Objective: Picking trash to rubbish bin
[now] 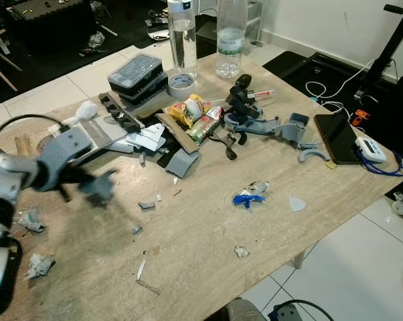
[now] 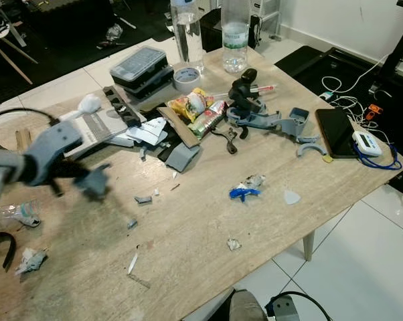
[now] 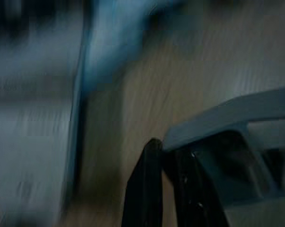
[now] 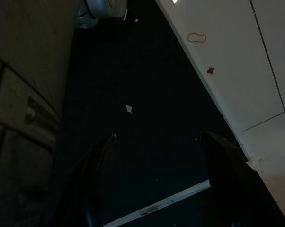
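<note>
Beige wood table [image 1: 208,234] carries the litter. The left gripper [image 1: 98,186], blurred, hangs over its left part, clenched on a grey plastic piece [image 3: 237,156]. A small grey scrap [image 1: 146,205] lies just to its right on the tabletop, and a blue-and-white wrapper [image 1: 247,195] lies well apart, further right. Two bottles [image 1: 183,37] stand at the far edge. The right gripper [image 4: 161,184] hangs spread above dark floor.

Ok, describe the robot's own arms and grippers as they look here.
The left arm has a silver, ribbed metal forearm, a grey blocky wrist housing and a black cable looping over it. The left gripper looks dark grey, blurred. The right gripper has two long, curved black fingers.
</note>
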You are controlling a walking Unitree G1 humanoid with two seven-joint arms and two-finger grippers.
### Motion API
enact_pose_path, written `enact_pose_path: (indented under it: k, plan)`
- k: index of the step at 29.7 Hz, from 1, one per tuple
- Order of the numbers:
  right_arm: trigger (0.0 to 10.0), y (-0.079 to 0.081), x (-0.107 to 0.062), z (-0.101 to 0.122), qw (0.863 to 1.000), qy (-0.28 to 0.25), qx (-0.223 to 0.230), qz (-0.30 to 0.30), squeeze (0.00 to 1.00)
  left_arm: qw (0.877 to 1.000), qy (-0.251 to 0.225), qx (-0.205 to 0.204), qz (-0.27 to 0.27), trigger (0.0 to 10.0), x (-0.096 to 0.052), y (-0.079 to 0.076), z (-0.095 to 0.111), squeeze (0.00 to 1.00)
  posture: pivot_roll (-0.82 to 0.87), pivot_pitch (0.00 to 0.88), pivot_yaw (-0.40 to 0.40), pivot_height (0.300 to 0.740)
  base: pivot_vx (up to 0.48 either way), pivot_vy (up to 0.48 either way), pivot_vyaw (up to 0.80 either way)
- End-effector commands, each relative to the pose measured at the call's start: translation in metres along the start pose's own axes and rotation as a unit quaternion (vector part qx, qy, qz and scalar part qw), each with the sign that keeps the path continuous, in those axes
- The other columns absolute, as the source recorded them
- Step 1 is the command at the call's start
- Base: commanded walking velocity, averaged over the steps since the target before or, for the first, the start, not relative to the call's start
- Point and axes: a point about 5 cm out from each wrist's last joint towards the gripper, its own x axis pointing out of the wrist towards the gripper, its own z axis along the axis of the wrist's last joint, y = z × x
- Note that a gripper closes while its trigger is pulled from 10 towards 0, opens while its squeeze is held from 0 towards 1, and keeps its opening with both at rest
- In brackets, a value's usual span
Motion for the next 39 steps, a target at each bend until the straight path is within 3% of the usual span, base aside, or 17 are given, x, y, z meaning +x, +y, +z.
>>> enact_pose_path:
  k: [1, 2, 3, 4, 5, 6, 7, 8, 9, 12, 15, 16, 19, 22, 30, 39]
  plan:
    - [10.0, 0.009, 0.001, -0.003, 1.000, 0.006, -0.004, 0.015, 0.00, 0.999, -0.039, -0.022, -0.009, 0.0, 0.000, -0.002, 0.005, 0.00, -0.06, 0.128, 0.095, 0.740, 0.000, 0.000, 0.00]
    - [10.0, 0.009, 0.001, -0.003, 1.000, 0.006, -0.004, 0.014, 0.00, 0.996, -0.084, -0.028, -0.013, 0.0, 0.002, -0.003, 0.015, 0.00, -0.06, 0.128, 0.095, 0.740, 0.000, 0.000, 0.00]
    - [10.0, 0.009, 0.001, -0.003, 1.000, 0.006, -0.004, 0.014, 0.00, 0.996, -0.084, -0.028, -0.013, 0.0, 0.002, -0.003, 0.015, 0.00, -0.06, 0.128, 0.095, 0.740, 0.000, 0.000, 0.00]
    - [10.0, 0.009, 0.000, -0.003, 1.000, 0.006, -0.004, 0.014, 0.00, 0.990, -0.137, -0.036, -0.017, 0.0, 0.005, -0.006, 0.027, 0.00, -0.06, 0.129, 0.093, 0.740, 0.000, 0.000, 0.00]
    - [10.0, 0.008, 0.000, -0.003, 1.000, 0.006, -0.005, 0.014, 0.00, 0.980, -0.189, -0.048, -0.031, 8.4, 0.008, -0.013, 0.038, 0.00, -0.06, 0.129, 0.093, 0.740, 0.000, 0.000, 0.00]
    - [10.0, 0.008, 0.000, -0.003, 1.000, 0.006, -0.005, 0.014, 0.00, 0.980, -0.189, -0.048, -0.031, 8.4, 0.008, -0.013, 0.038, 0.00, -0.06, 0.129, 0.093, 0.740, 0.000, 0.000, 0.00]
    - [10.0, 0.008, 0.000, -0.003, 1.000, 0.007, -0.005, 0.014, 0.00, 0.970, -0.233, -0.060, -0.045, 10.0, 0.012, -0.020, 0.047, 0.00, -0.06, 0.129, 0.088, 0.740, 0.000, 0.000, 0.00]
    - [10.0, 0.008, 0.000, -0.003, 1.000, 0.007, -0.006, 0.014, 0.00, 0.954, -0.283, -0.085, -0.061, 10.0, 0.018, -0.029, 0.058, 0.00, -0.06, 0.129, 0.088, 0.740, 0.000, 0.000, 0.00]
    - [10.0, 0.008, 0.000, -0.003, 1.000, 0.007, -0.006, 0.014, 0.00, 0.954, -0.283, -0.085, -0.061, 10.0, 0.018, -0.029, 0.058, 0.00, -0.06, 0.129, 0.088, 0.740, 0.000, 0.000, 0.00]
    - [10.0, 0.007, 0.000, -0.004, 1.000, 0.007, -0.006, 0.014, 0.00, 0.931, -0.329, -0.137, -0.074, 10.0, 0.026, -0.041, 0.067, 0.00, -0.06, 0.131, 0.087, 0.740, 0.000, 0.000, 0.00]
    - [10.0, 0.007, 0.000, -0.004, 1.000, 0.007, -0.007, 0.014, 0.00, 0.924, -0.339, -0.158, -0.082, 10.0, 0.036, -0.052, 0.070, 0.00, -0.06, 0.131, 0.083, 0.740, 0.000, 0.000, 0.00]
    - [10.0, 0.007, 0.000, -0.004, 1.000, 0.007, -0.007, 0.014, 0.00, 0.924, -0.339, -0.158, -0.082, 10.0, 0.036, -0.052, 0.070, 0.00, -0.06, 0.131, 0.083, 0.740, 0.000, 0.000, 0.00]
    - [10.0, 0.006, 0.000, -0.004, 1.000, 0.008, -0.009, 0.014, 0.00, 0.916, -0.347, -0.175, -0.103, 10.0, 0.048, -0.075, 0.074, 0.00, -0.05, 0.132, 0.079, 0.740, -0.099, 0.000, 0.00]
    - [10.0, 0.006, 0.000, -0.004, 1.000, 0.008, -0.011, 0.014, 0.00, 0.910, -0.350, -0.190, -0.114, 10.0, 0.052, -0.085, 0.077, 0.00, -0.05, 0.132, 0.079, 0.740, -0.334, 0.000, 0.00]
    - [10.0, 0.005, 0.000, -0.004, 1.000, 0.007, -0.014, 0.014, 0.00, 0.902, -0.355, -0.202, -0.141, 10.0, 0.057, -0.108, 0.084, 0.00, -0.05, 0.129, 0.076, 0.740, -0.356, 0.000, 0.00]
    - [10.0, 0.005, 0.000, -0.003, 1.000, 0.007, -0.019, 0.014, 0.00, 0.893, -0.365, -0.220, -0.144, 10.0, 0.061, -0.120, 0.092, 0.00, -0.05, 0.110, 0.066, 0.740, -0.386, 0.000, 0.00]
